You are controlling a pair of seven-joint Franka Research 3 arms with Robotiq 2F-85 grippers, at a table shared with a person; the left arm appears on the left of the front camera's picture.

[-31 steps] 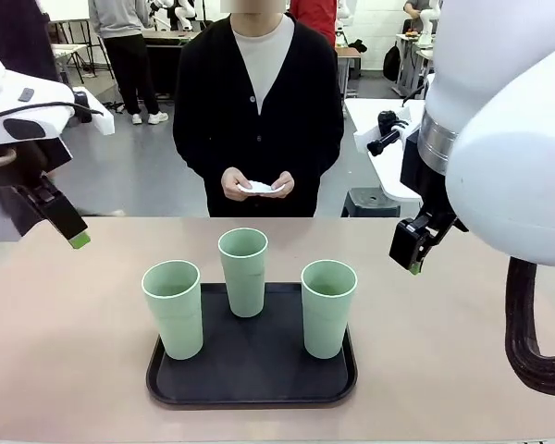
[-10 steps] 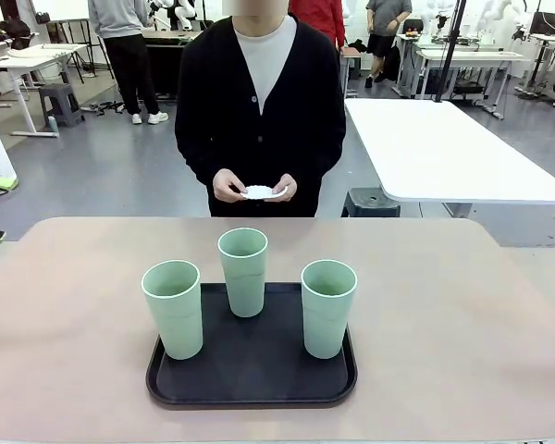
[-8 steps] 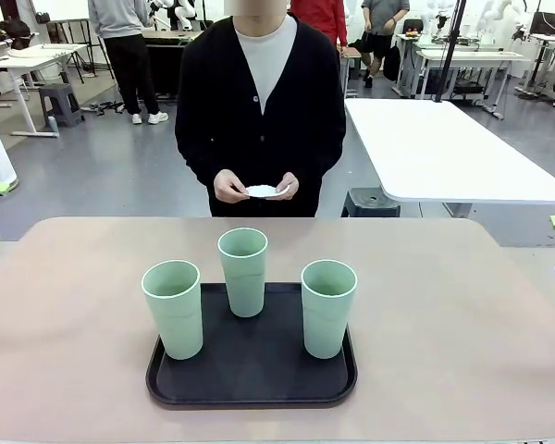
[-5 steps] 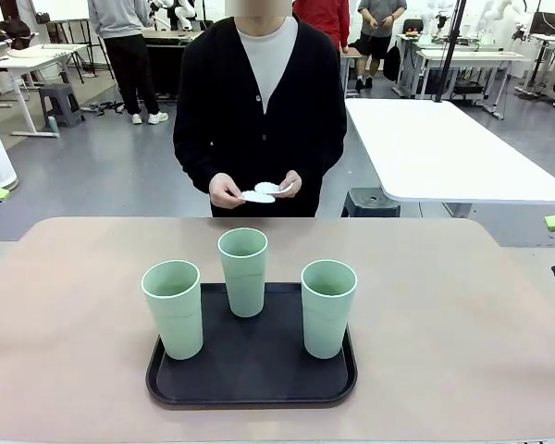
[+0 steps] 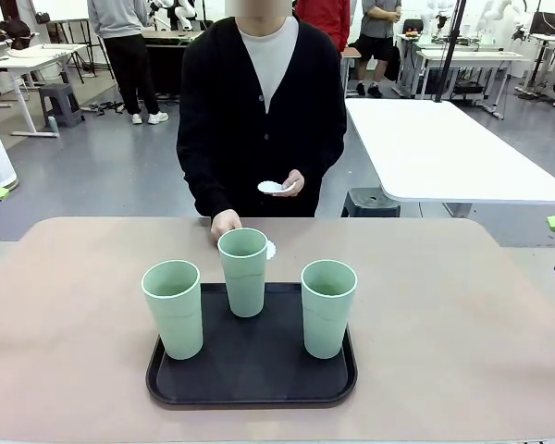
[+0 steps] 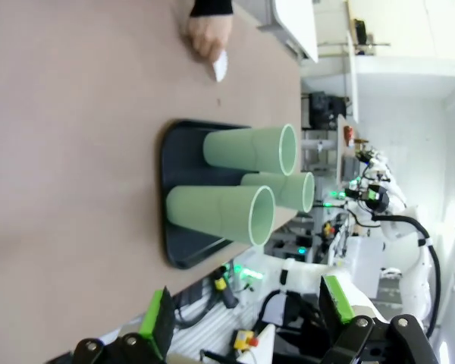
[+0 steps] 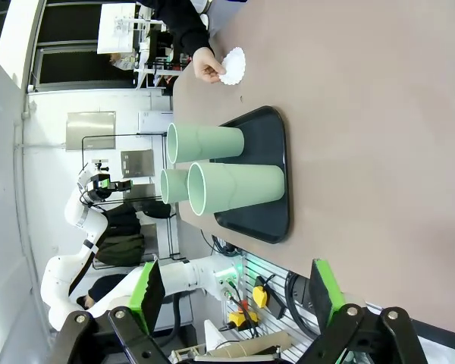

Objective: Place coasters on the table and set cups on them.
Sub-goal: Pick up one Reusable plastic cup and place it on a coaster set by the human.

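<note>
Three mint-green cups stand on a black tray [image 5: 250, 381]: left cup [image 5: 173, 310], middle cup [image 5: 243, 273], right cup [image 5: 328, 310]. Behind the middle cup, the person's hand [image 5: 226, 222] presses one white coaster [image 5: 270, 248] onto the table [image 5: 444, 324]; the cup hides most of it. The other hand [image 5: 291, 183] holds more coasters [image 5: 273, 187] at waist height. My left gripper [image 6: 246, 311] is open and empty, far off at the table's side. My right gripper [image 7: 235, 292] is likewise open and empty at the opposite side. The right wrist view shows the laid coaster [image 7: 233, 66] under the hand [image 7: 207, 67].
A white rectangular table [image 5: 435, 148] stands beyond the far right corner. Bare tabletop lies on both sides of the tray and between it and the person. Other people stand far back in the room.
The person's one hand has dropped from the stack to the table with a single coaster. Both arms, seen over the table three seconds ago, have drawn back to the sides.
</note>
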